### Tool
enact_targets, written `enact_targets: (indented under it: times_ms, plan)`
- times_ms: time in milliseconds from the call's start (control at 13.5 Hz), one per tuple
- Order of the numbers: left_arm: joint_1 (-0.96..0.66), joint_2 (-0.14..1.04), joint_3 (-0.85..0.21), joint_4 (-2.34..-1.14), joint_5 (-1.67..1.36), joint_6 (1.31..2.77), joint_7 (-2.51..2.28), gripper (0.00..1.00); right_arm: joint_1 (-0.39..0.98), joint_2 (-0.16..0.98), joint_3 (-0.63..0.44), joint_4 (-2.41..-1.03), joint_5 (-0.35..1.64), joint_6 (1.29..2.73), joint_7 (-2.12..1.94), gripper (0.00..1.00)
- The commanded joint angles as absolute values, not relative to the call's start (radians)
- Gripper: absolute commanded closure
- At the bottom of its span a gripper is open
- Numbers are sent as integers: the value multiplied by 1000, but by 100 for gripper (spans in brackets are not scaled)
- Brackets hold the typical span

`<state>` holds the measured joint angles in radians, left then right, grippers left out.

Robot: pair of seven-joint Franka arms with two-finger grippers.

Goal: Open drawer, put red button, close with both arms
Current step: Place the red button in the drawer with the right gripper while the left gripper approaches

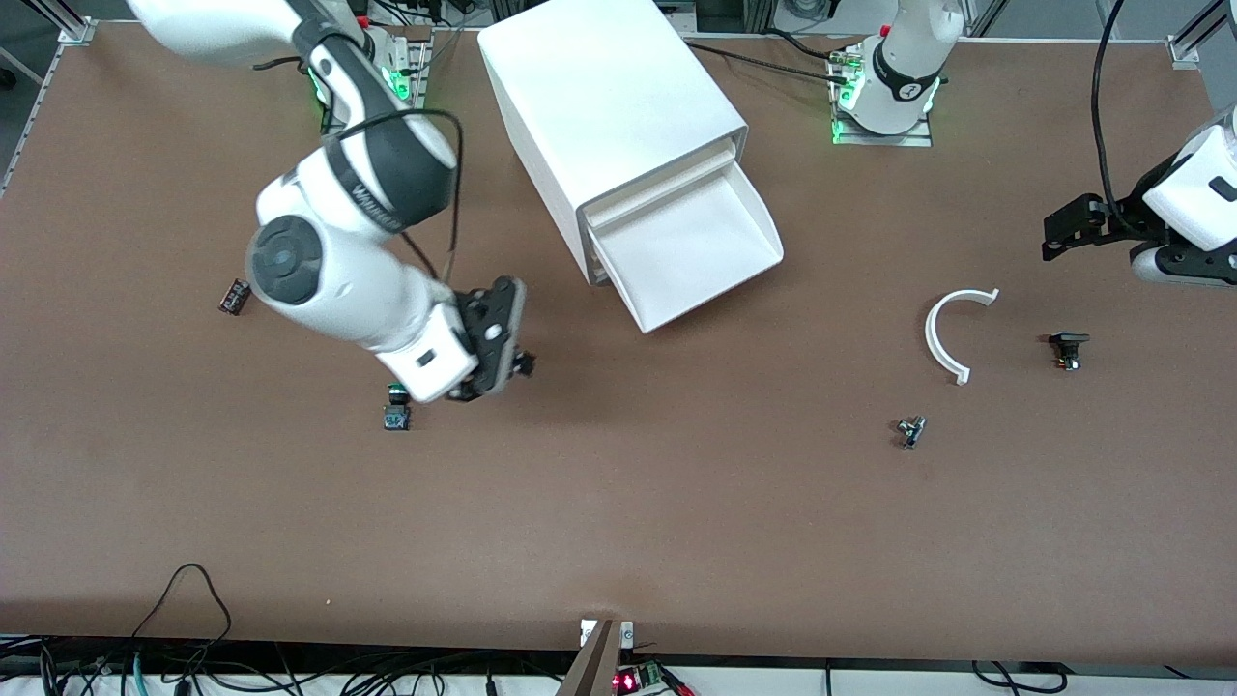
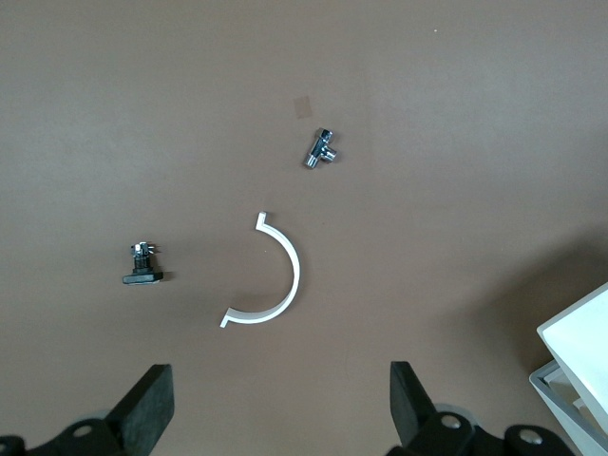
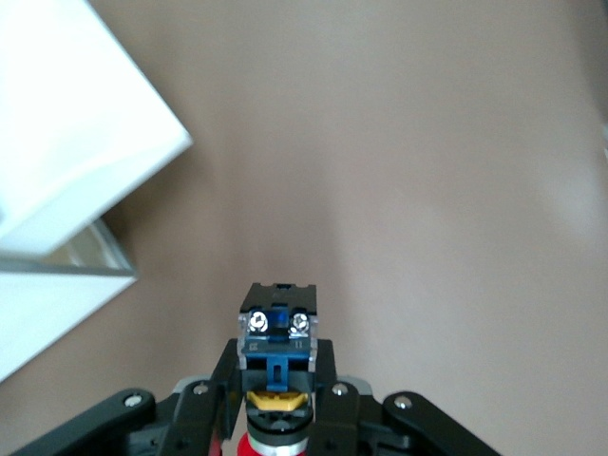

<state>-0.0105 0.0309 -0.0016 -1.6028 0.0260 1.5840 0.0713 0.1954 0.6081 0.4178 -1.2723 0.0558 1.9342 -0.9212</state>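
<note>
Right wrist view gives you the clearest look at the red button [image 3: 275, 380]: the right pincer [image 3: 275, 418] is pinching it, with the blue-black body and yellow ring showing between the fingers while the red cap is cut off at the frame edge. From the front camera you can barely pick the button out, since the wrist and pincer [image 1: 503, 362] cover it; that pincer hangs over the desk [image 1: 618, 522] between the cabinet [image 1: 609, 126] and the green-capped switch [image 1: 396, 408]. The drawer [image 1: 691, 246] stands pulled out of the cabinet, its interior white and bare where you can see it; which of the stacked drawers it is you cannot tell from above. The left pincer [image 2: 275, 413] is spread wide, holding nothing, over the desk near the white curved piece [image 1: 952, 333], the small metal fitting [image 1: 910, 431] and a black-based part [image 1: 1068, 348]. Its arm runs off the frame edge.
</note>
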Motion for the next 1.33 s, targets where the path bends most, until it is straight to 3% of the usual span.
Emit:
enact_targets:
  times_ms: [0, 222, 813, 1256]
  plan:
    - [-11, 23, -5, -1594, 29, 1577, 64, 0, 306, 641, 428, -1238, -4, 1934, -945, 81]
    - [-11, 25, -5, -1594, 29, 1577, 64, 0, 405, 679, 423, -1223, -15, 2005, -940, 81]
    - [-14, 23, -5, -1592, 29, 1577, 63, 0, 639, 678, 413, -1210, -213, 1957, -943, 82]
    - [-15, 23, -5, -1592, 28, 1577, 64, 0, 664, 704, 413, -1221, -213, 1956, -943, 80]
